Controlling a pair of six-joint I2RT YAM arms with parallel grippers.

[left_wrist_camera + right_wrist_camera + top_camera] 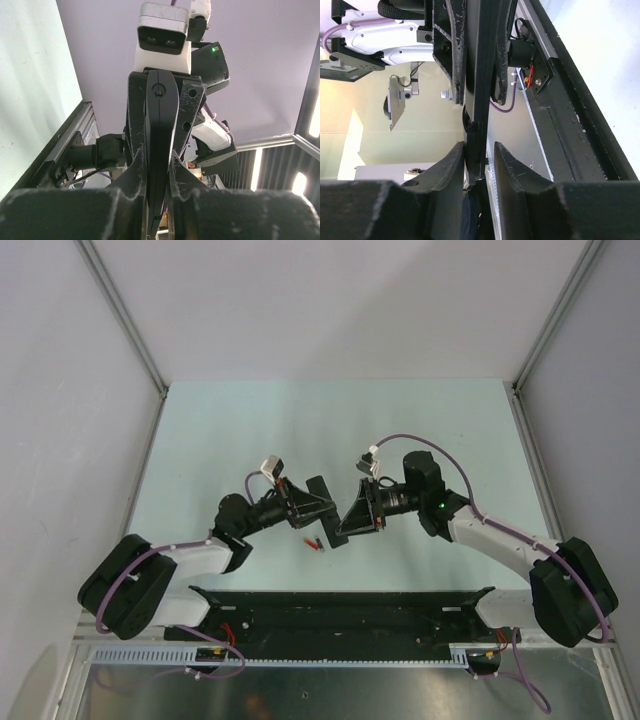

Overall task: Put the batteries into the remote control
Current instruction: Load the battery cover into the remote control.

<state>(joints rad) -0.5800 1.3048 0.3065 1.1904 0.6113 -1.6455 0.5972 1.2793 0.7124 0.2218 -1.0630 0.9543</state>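
The remote control (336,512) is held in the air edge-on between both grippers above the middle of the table. My left gripper (324,500) is shut on it; in the left wrist view both fingers press on the black bar (161,125) at the gripper's jaws (157,152). My right gripper (348,522) straddles the other end. In the right wrist view the remote (482,75) touches the left finger, with a thin gap at the right finger (512,165), around the gripper (480,145). A red-orange battery (310,540) and a second tiny one lie on the table below.
A long black rail (340,605) runs along the near table edge between the arm bases, with a white cable tray (330,655) in front of it. White enclosure walls and metal posts (125,315) bound the pale green table (330,420).
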